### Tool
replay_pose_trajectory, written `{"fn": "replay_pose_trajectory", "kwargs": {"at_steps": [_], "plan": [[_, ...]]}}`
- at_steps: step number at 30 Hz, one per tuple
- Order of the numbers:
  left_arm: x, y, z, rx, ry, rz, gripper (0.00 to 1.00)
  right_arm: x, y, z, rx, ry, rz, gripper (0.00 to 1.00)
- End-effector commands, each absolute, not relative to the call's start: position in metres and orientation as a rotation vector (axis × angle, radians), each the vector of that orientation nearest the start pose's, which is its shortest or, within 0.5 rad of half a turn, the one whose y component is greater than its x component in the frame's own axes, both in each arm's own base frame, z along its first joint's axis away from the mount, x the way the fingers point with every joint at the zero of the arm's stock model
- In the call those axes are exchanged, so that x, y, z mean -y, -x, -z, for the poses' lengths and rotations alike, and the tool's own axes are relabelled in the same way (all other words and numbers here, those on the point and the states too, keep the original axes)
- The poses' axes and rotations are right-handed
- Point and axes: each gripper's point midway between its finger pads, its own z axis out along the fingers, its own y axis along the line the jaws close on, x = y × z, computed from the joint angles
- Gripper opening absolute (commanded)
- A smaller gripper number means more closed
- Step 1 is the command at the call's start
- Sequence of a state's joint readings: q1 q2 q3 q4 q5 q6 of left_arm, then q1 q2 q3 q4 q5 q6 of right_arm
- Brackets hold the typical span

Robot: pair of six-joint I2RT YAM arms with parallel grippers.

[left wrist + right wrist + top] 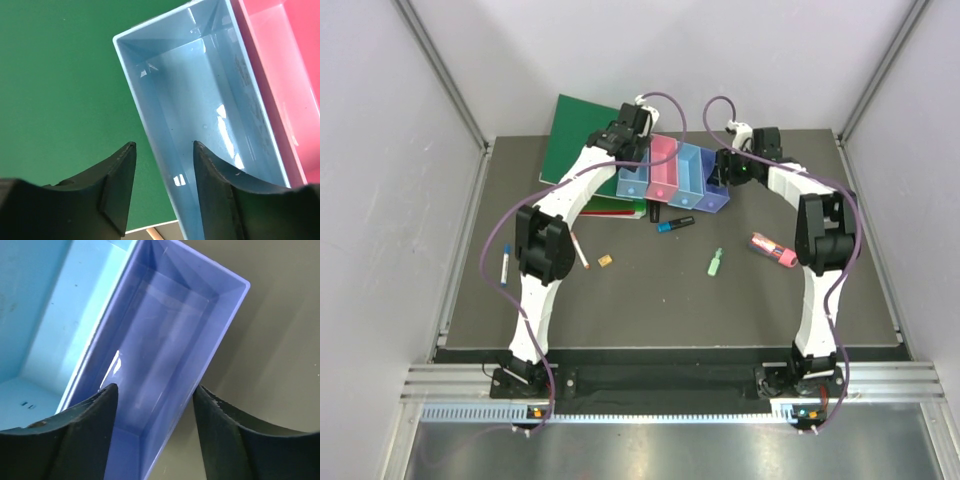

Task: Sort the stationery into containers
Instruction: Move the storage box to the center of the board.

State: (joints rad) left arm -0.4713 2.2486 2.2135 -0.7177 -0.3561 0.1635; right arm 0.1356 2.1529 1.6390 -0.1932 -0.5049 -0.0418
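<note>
Four joined bins stand at the back: light blue (633, 182), pink (663, 170), light blue (690, 172), purple (713, 197). All look empty. My left gripper (626, 152) is open, its jaws either side of the left wall of the first blue bin (200, 100), as the left wrist view (164, 150) shows. My right gripper (731, 170) is open, its jaws either side of the outer wall of the purple bin (170, 330), as the right wrist view (155, 390) shows. On the mat lie a blue-capped pen (506, 264), pinkish stick (580, 250), orange piece (604, 260), black-blue marker (675, 224), green piece (716, 261) and pink-red tube (773, 250).
Green binders (582, 140) lie under and left of the bins, filling the left of the left wrist view (60, 100). The pink bin (285, 75) borders the first blue one. The second blue bin (40, 315) borders the purple one. Grey walls enclose the mat.
</note>
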Motion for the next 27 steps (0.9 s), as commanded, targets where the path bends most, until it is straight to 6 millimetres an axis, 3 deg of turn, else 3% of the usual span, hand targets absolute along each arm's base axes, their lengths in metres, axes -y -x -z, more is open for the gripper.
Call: {"fn": "replay_pose_trajectory", "kwargs": {"at_steps": [1, 6, 10, 12, 16, 20, 27], "plan": [[0.209, -0.55, -0.188, -2.174, -0.518, -0.22, 0.52, -0.171, -0.556, -0.106, -2.107, 0.491, -0.652, 0.53], [0.209, -0.55, -0.187, -2.173, -0.525, -0.219, 0.49, -0.173, -0.558, -0.105, -2.109, 0.481, -0.657, 0.37], [0.211, -0.549, -0.186, -2.176, -0.531, -0.214, 0.41, -0.176, -0.557, -0.11, -2.102, 0.482, -0.655, 0.17], [0.21, -0.549, -0.186, -2.177, -0.53, -0.215, 0.37, -0.179, -0.556, -0.109, -2.106, 0.494, -0.639, 0.15], [0.212, -0.549, -0.189, -2.169, -0.536, -0.21, 0.16, -0.181, -0.555, -0.11, -2.108, 0.513, -0.607, 0.14], [0.217, -0.547, -0.191, -2.16, -0.554, -0.204, 0.03, -0.182, -0.555, -0.112, -2.109, 0.521, -0.586, 0.13], [0.228, -0.544, -0.195, -2.141, -0.58, -0.188, 0.0, -0.179, -0.559, -0.123, -2.108, 0.552, -0.475, 0.1]]}}
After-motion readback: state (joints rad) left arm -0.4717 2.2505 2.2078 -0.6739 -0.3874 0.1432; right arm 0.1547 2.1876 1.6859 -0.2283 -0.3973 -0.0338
